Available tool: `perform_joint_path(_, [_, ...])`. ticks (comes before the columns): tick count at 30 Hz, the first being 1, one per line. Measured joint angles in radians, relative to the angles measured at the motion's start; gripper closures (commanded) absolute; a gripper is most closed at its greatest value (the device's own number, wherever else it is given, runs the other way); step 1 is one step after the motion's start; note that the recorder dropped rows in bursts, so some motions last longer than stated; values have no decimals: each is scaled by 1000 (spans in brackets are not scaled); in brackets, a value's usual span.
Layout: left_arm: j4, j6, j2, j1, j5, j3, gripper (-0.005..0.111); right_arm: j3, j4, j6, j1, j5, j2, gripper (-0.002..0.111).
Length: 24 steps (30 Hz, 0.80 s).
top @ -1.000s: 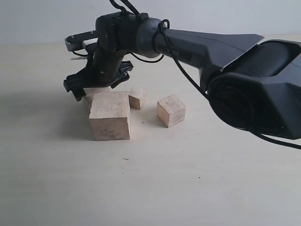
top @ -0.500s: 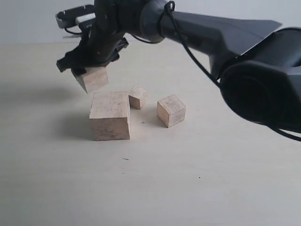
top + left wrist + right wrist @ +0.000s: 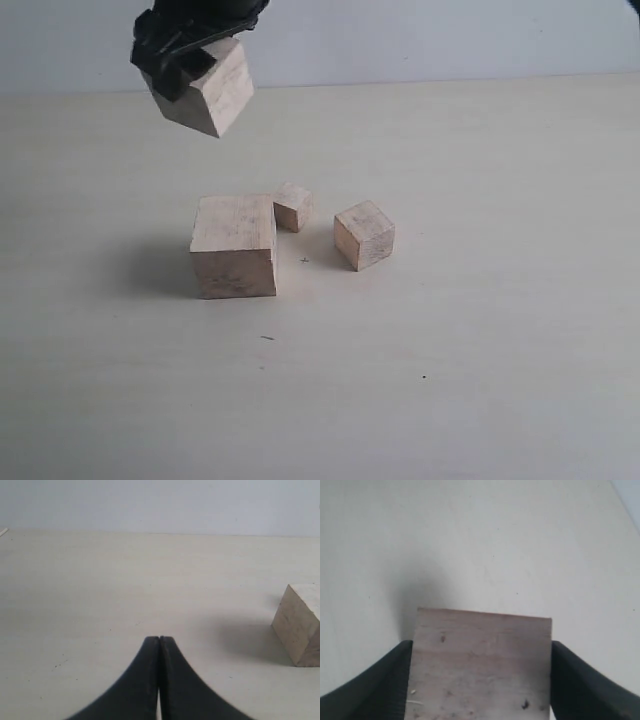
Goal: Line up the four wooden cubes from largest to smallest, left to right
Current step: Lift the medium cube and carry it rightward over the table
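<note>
High at the exterior view's top left, my right gripper (image 3: 185, 60) is shut on a tilted pale wooden cube (image 3: 212, 92); the right wrist view shows that cube (image 3: 480, 665) filling the space between both black fingers. On the table stand the largest cube (image 3: 235, 246), the smallest cube (image 3: 293, 207) touching its far right corner, and a mid-size cube (image 3: 364, 235) apart to the right. My left gripper (image 3: 159, 641) is shut and empty, well above bare table, with the largest cube (image 3: 300, 624) off to one side.
The pale tabletop (image 3: 480, 380) stretches around the cubes, with a grey wall (image 3: 450, 35) behind its far edge. Nothing else stands on it apart from small dark specks.
The right gripper closed on a cube behind the largest one and lifted it up and slightly left; the arm has risen nearly out of the exterior view. The other three cubes stayed put.
</note>
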<state>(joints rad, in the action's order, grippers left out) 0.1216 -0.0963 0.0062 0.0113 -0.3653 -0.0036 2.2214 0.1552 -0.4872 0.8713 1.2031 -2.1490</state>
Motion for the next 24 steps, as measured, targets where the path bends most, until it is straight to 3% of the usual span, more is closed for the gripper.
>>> perform_joint_path(14, [0,0,0,0,0,0,107,-131,-126,-169,-14,28,90,108])
perform_joint_path(24, [0,0,0,0,0,0,107,-150,12,-270,-167,28,169,108])
